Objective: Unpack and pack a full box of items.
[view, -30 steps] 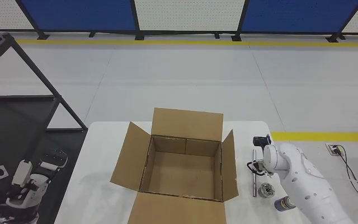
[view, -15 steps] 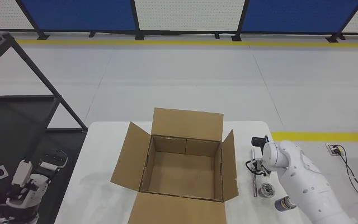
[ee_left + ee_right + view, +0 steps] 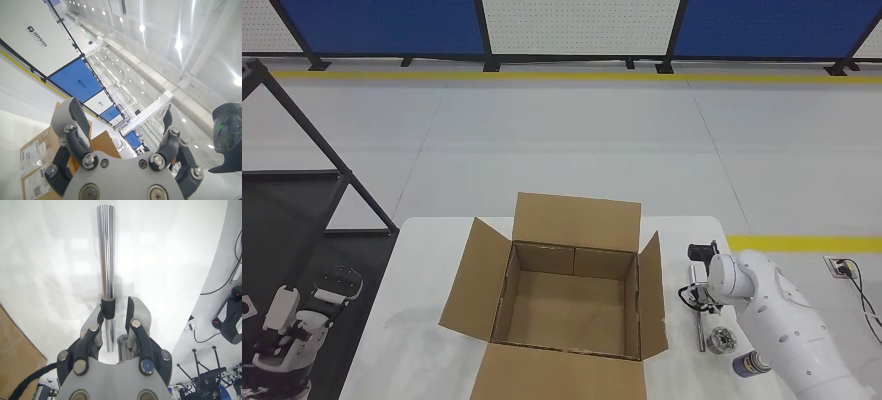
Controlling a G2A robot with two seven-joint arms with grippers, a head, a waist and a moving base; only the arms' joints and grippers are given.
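- Near right corner of the table (image 3: 422,300) — a dark can (image 3: 750,365) stands upright, close to the near edge.
- Just beyond the can, toward the middle of the right edge: a small round metal piece (image 3: 720,340), sitting on the table just beside the near end of the rod.
- Left gripper (image 3: 121,108) — angled up toward the ceiling, pincer spread wide, nothing between the pads. The box's labelled outer wall shows beside it in the left wrist view.
- A chrome rod (image 3: 105,256) lies flat along the right side of the table, roughly parallel to the right edge, between that edge and the box. It carries a black band (image 3: 108,308) partway along its length.
- Right gripper (image 3: 115,313) is low over the rod at the black band. The pincer is narrow but not closed: one pad looks to be against the band, and the other stands apart from it with a visible gap.
- The box (image 3: 577,220) sits mid-table with all four flaps folded outward. Its bare cardboard floor shows. The near flap reaches toward the near edge and the far flap toward the far edge, and the right flap is near the rod but not touching it.
- Beyond the far edge there is pale floor (image 3: 572,130), a yellow line (image 3: 562,74), then blue and white panels (image 3: 582,25).
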